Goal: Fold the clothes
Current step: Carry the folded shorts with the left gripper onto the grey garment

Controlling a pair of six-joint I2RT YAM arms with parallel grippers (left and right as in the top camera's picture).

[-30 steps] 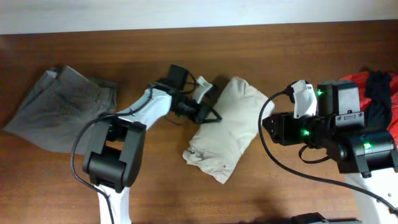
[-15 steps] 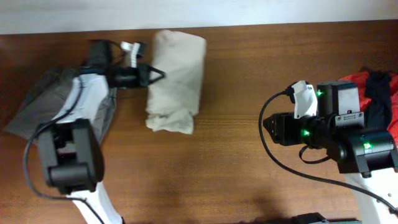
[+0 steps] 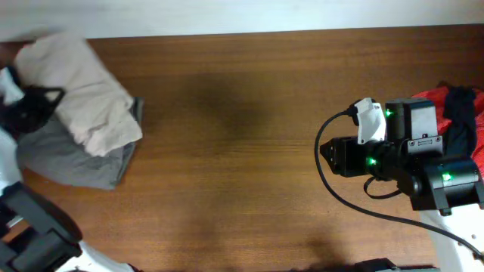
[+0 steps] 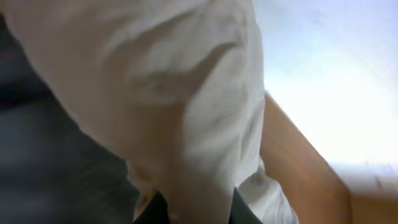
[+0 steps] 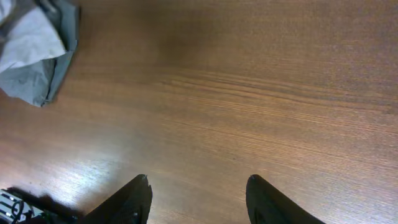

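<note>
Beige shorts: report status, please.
Left claw shut on beige shorts, over grey shorts. Right claw open, empty. Nothing in the way.

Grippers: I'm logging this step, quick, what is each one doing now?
Left gripper: closed on the beige shorts.
Right gripper: open, empty.

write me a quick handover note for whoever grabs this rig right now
Left tool: shut on the beige shorts, at the table's far left.
Right tool: open, nothing in it, over bare table.
Things: the beige shorts, folded into a bundle, hang above the grey shorts; red and black garments are heaped at the right edge.
Done: both shorts look folded.
To do: release the beige shorts, then fold the red and black heap.
</note>
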